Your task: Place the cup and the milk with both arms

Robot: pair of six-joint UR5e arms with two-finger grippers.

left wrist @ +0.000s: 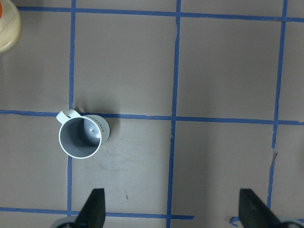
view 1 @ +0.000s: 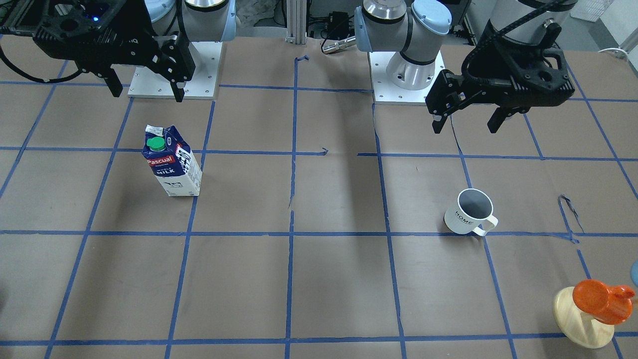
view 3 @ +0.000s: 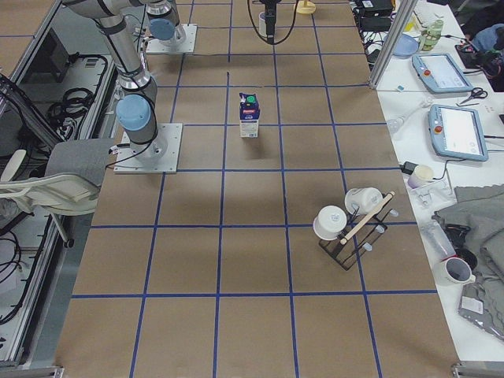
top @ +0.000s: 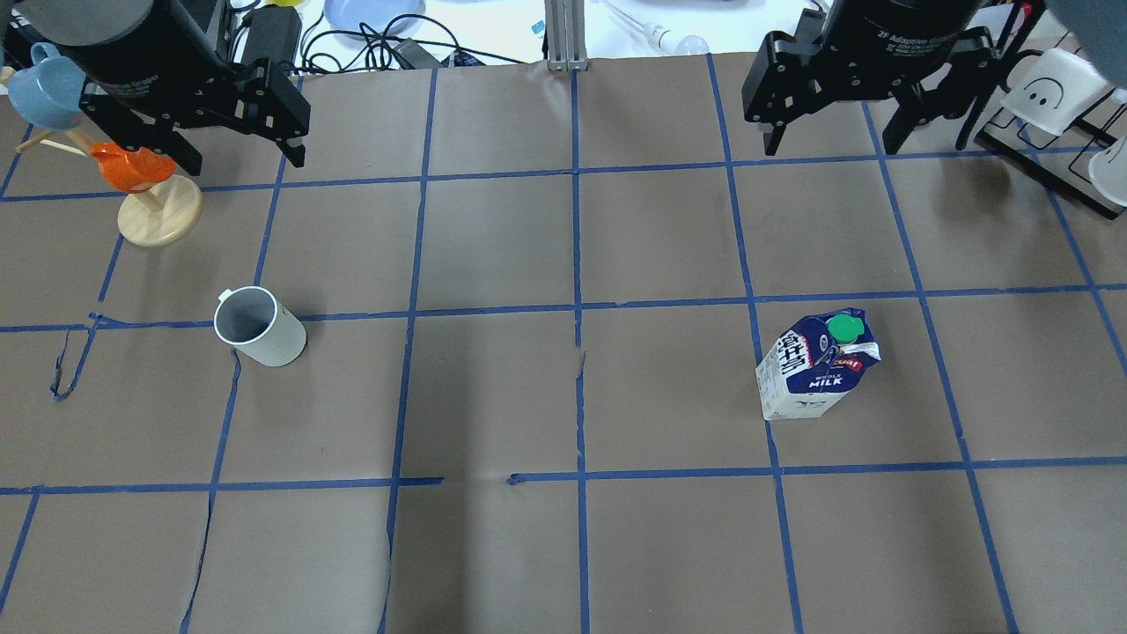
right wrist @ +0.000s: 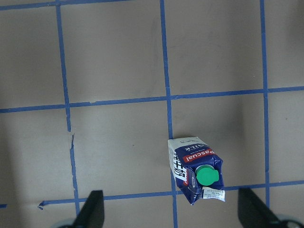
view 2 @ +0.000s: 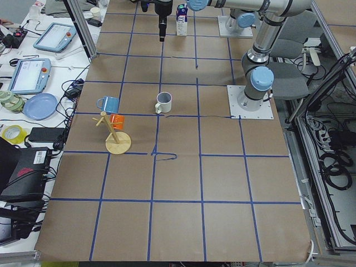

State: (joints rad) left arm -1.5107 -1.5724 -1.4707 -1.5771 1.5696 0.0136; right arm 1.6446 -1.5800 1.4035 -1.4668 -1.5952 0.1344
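The white cup (view 1: 471, 212) stands upright on the brown paper, handle toward the operators' side; it also shows in the overhead view (top: 260, 328) and the left wrist view (left wrist: 81, 137). My left gripper (view 1: 466, 124) is open and empty, high above the table, behind the cup; it also shows overhead (top: 245, 163). The blue and white milk carton (view 1: 173, 162) with its green cap stands upright; it also shows overhead (top: 814, 365) and in the right wrist view (right wrist: 195, 171). My right gripper (view 1: 147, 95) is open and empty, high above the table, apart from the milk.
A wooden mug tree (top: 150, 189) with an orange cup (view 1: 600, 299) and a blue cup (top: 48, 92) stands at the table's far left corner. A black rack with white mugs (top: 1057, 97) stands at the far right. The arm bases (view 1: 406, 75) are at the robot's edge.
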